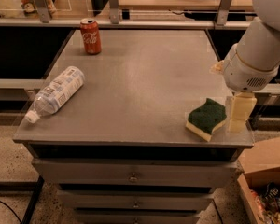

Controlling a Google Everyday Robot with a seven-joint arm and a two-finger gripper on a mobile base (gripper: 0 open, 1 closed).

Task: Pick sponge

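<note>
Sponge (206,118) flat on table (144,78), close to front right corner, just short of front edge. Dark green scouring face up; pale yellow foam layer visible along near side. Wavy outline. Set askew to table edges, long axis running from front left to rear right. Resting fully on table surface, not lifted.

Gripper (241,115) just beside sponge, on its right. Hanging vertically at right edge of table, pale yellow tip low, at about sponge level. Contact with sponge: cannot tell. Open or closed: cannot tell from this view. Above gripper, white rounded housing with small vented patch. From there, arm (270,27) rising toward upper right and out of frame.

Table grey, flat-topped. Drawers (130,176) stacked below front edge, small knob at centre of each.

1 bottle (56,93) on left side of table, well apart from sponge. Clear plastic with printed label, lying on its side, white cap pointing to front left corner.

1 can (90,36) near rear left of table, red, upright, farthest item from sponge.

Box (266,164) of brown cardboard on floor at lower right, beside table, open at top, coloured packets visible inside.

Behind table, horizontal rail (168,24) with metal uprights; wooden surface beyond it.
</note>
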